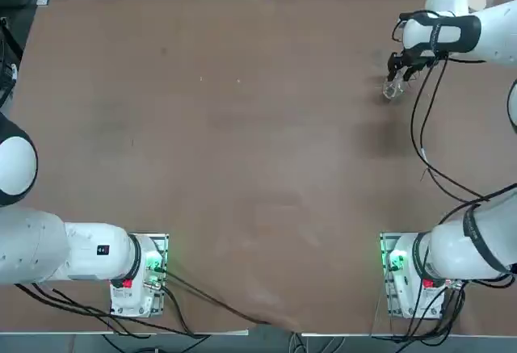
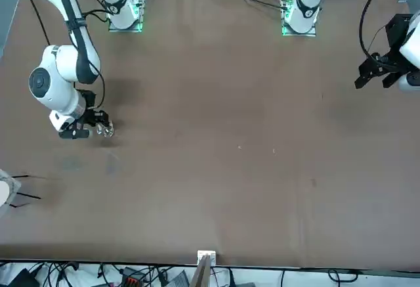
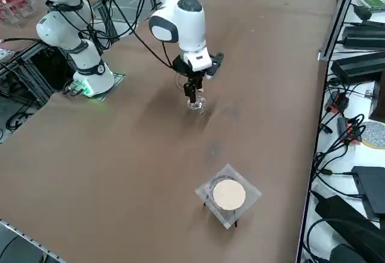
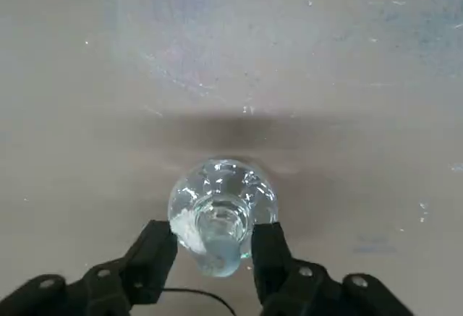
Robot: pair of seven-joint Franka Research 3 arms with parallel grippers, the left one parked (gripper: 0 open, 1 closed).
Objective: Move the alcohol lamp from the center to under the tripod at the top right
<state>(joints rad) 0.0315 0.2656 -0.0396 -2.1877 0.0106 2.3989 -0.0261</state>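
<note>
**Right gripper straddling the glass lamp on the brown table**

A small clear glass alcohol lamp (image 4: 221,211) with a rounded body and a narrow pale neck stands upright on a wide brown table (image 1: 242,143). In the overhead view it sits in the far right part of the tabletop, well away from the robot's bases.

The right gripper (image 4: 215,247), black and two-fingered, on a white arm, points down over the lamp. Seen from the wrist, one black finger (image 4: 153,251) stands on each side of the lamp's neck, very close to the glass. The fingers are partly apart, clearly wider than the neck. Whether they actually press on the glass cannot be told, so a firm hold is not certain.

The tripod (image 3: 228,195), a small stand of thin dark wire legs topped by a round pale disc on a square mesh, stands apart from the lamp, nearer the table's right edge in the side view. Nothing sits beneath it.
</note>
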